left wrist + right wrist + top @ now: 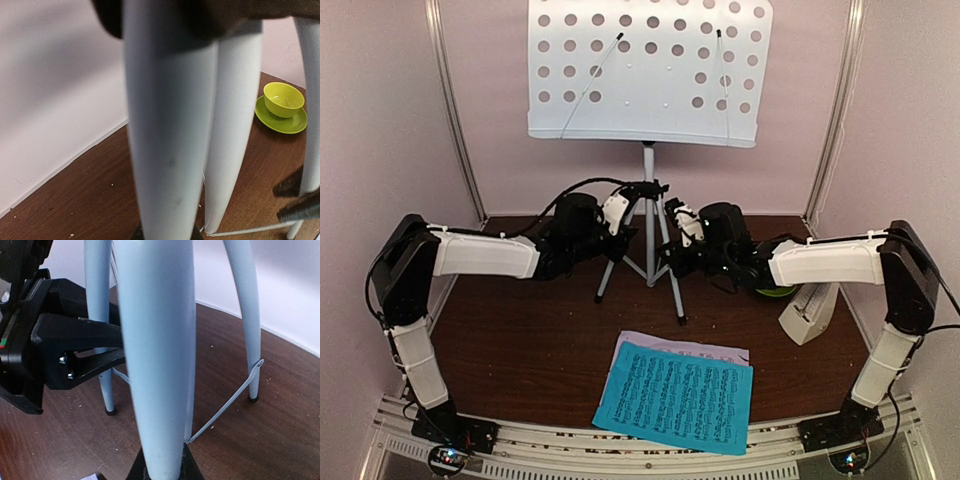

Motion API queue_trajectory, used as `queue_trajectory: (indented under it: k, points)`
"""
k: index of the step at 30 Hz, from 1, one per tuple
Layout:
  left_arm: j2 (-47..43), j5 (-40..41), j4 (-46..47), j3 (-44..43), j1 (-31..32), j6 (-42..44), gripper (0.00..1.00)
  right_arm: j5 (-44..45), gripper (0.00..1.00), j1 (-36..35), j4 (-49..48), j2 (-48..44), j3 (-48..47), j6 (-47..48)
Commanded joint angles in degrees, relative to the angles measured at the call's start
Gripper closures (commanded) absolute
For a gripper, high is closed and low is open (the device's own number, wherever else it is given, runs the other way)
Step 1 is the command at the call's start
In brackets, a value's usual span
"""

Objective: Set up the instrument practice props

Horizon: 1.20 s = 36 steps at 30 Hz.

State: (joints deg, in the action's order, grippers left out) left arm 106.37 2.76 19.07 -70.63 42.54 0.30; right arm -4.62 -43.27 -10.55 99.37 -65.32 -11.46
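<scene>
The music stand's pale perforated desk [648,68] stands high at the back on grey tripod legs [665,270]. My left gripper [618,238] is shut on the left leg [170,125], which fills the left wrist view. My right gripper [680,245] is shut on the right leg [157,355], with its black fingers [137,470] hugging that leg on both sides. The cyan music sheet [675,395] lies at the near edge on top of the lilac sheet [650,343]. At the right, the cream metronome [808,312] stands under my right forearm.
A lime-green cup [283,98] on its saucer [280,122] sits at the right behind my right arm, with a sliver showing as the cup and saucer [775,291]. Thin grey braces [225,407] join the legs near the brown table [520,340]. Pale walls close in left, right and back.
</scene>
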Motion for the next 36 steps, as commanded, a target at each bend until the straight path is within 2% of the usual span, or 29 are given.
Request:
queue_trajectory:
  k: [1, 10, 19, 27, 33, 36]
  points:
    - [-3.9, -0.4, -1.1, 2.4, 0.3, -0.2, 1.00, 1.0, 1.00, 1.4, 0.1, -0.2, -0.8, -0.2]
    - [-10.6, 3.5, 0.7, 10.2, 0.2, 7.5, 1.00, 1.8, 1.00, 1.9, 0.3, -3.6, 4.4, 3.3]
    - [-11.7, 6.5, 5.0, 16.2, 0.3, 6.8, 1.00, 4.4, 1.00, 5.9, 1.3, -6.0, 7.3, 6.8]
    - [-4.8, 9.3, 9.5, 13.0, 0.3, 8.1, 1.00, 4.8, 1.00, 11.0, -0.6, -3.7, 5.8, 11.3]
    - [-0.9, 9.1, 8.8, 7.1, 0.3, 10.8, 1.00, 3.8, 1.00, 11.4, -0.2, -0.5, 1.8, 13.9]
    - [-1.4, 8.5, 8.5, 7.5, 0.1, 11.0, 1.00, 3.1, 1.00, 11.4, 0.1, -1.9, 2.9, 14.3]
